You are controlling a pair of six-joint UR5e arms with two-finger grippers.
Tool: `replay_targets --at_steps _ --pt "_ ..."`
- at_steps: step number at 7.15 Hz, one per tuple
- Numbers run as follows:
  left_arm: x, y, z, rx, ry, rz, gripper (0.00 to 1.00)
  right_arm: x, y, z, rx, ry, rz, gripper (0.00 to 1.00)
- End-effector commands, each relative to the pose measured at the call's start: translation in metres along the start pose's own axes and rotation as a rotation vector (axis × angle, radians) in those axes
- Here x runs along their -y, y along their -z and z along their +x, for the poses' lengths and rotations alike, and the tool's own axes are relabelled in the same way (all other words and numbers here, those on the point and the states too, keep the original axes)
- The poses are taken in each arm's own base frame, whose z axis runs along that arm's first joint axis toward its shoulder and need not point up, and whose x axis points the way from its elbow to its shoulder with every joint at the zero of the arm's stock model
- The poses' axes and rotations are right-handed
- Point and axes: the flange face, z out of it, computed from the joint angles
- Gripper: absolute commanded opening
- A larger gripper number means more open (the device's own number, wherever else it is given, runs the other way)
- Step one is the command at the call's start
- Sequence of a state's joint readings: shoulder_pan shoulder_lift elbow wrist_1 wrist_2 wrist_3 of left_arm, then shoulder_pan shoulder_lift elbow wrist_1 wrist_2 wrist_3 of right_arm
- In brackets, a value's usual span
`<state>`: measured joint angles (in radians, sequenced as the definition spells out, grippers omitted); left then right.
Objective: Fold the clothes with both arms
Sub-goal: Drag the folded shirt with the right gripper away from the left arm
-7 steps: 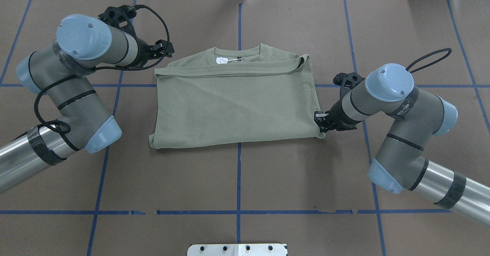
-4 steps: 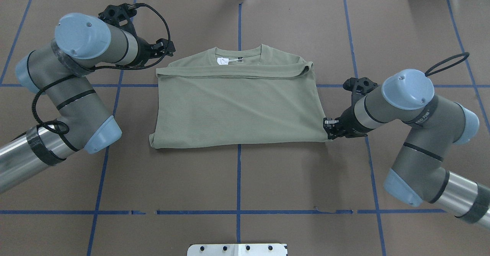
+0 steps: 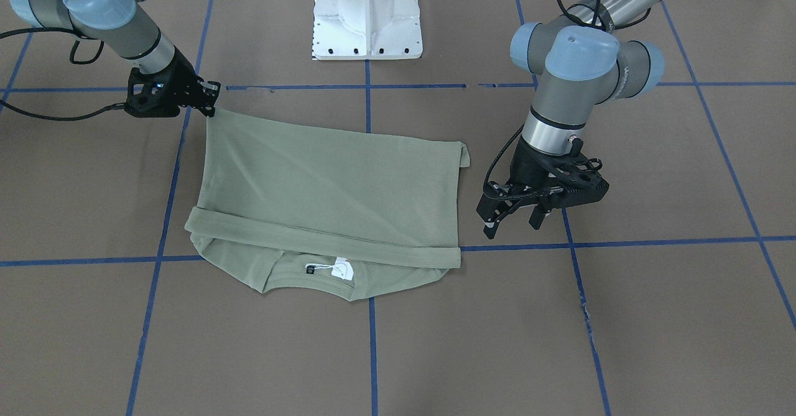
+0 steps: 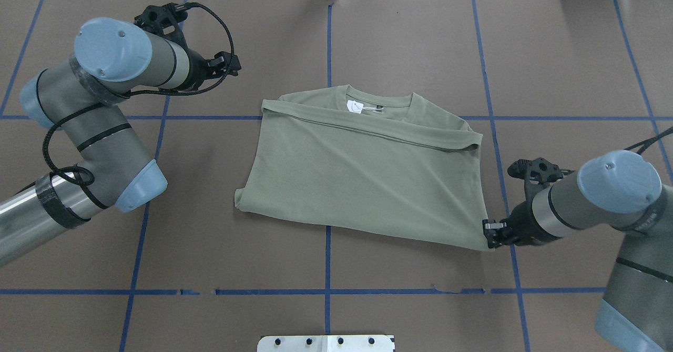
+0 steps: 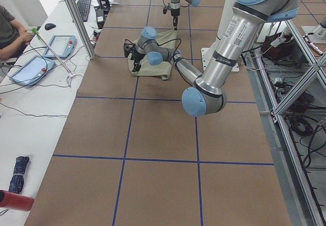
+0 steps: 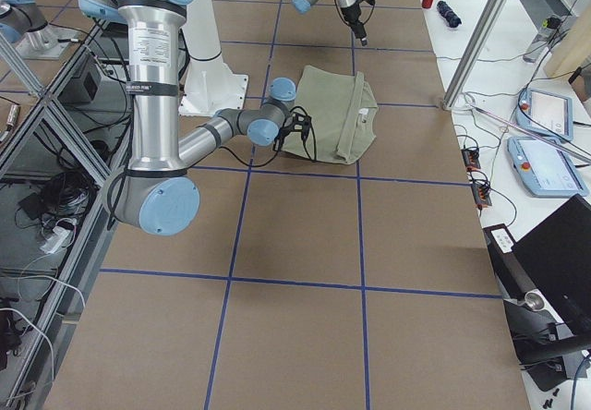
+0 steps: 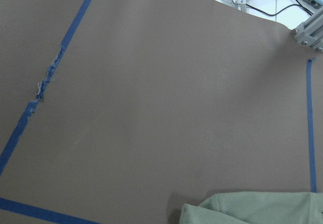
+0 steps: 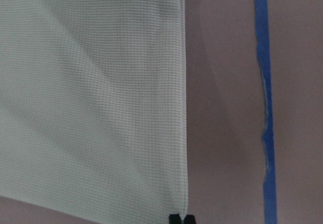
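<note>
The table (image 4: pixel 399 41) was covered with a brown sheet marked off by blue tape lines (image 4: pixel 328 36). A white base plate (image 3: pixel 367 18) was shown in full in the front-facing view only. In the overhead view, only its edge was seen.

The left arm (image 4: pixel 105 110) was bent over the table's left part. The right arm (image 4: pixel 599 199) was stretched low toward the near right corner of the shirt (image 4: pixel 368 178).

The shirt was laid folded near the table's middle, skewed against the tape grid. Its collar was turned away from the robot, and a folded band lay across it just below the collar.

The left gripper (image 3: pixel 511 226) was shown in the front-facing view with its fingers spread apart and pointed down, beside the shirt's edge and clear of the cloth. In the overhead view it was largely in sight beyond its own wrist. The left wrist view showed bare table, tape and one shirt corner at its lower edge.

The right gripper (image 4: pixel 489 232) was placed at the shirt's corner. The overhead view showed this contact but not the grip. In the right wrist view the fingertips (image 8: pixel 175 219) were seen pressed together on the hem.

A white neck tag (image 4: pixel 356 106) lay inside the collar. It was too small to be made out in the side views.
</note>
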<state>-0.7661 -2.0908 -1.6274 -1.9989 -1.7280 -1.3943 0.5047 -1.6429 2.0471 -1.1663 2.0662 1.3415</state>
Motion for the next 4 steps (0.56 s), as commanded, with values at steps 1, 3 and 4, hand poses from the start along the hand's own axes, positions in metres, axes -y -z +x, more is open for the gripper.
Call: replay_targets --at_steps 1,3,4 --pt "-0.002 0.0 0.001 0.002 -0.003 0.011 1.0 -0.084 -0.015 0.013 -0.059 -0.013 -0.147 0.0" --pt "-0.002 -0.002 -0.002 0.009 -0.004 0.031 1.0 -0.137 -0.026 0.019 -0.106 0.027 -0.246 0.0" --pt "-0.003 -0.003 -0.002 0.011 -0.005 0.029 1.0 -0.144 -0.019 0.023 -0.108 0.032 -0.27 0.23"
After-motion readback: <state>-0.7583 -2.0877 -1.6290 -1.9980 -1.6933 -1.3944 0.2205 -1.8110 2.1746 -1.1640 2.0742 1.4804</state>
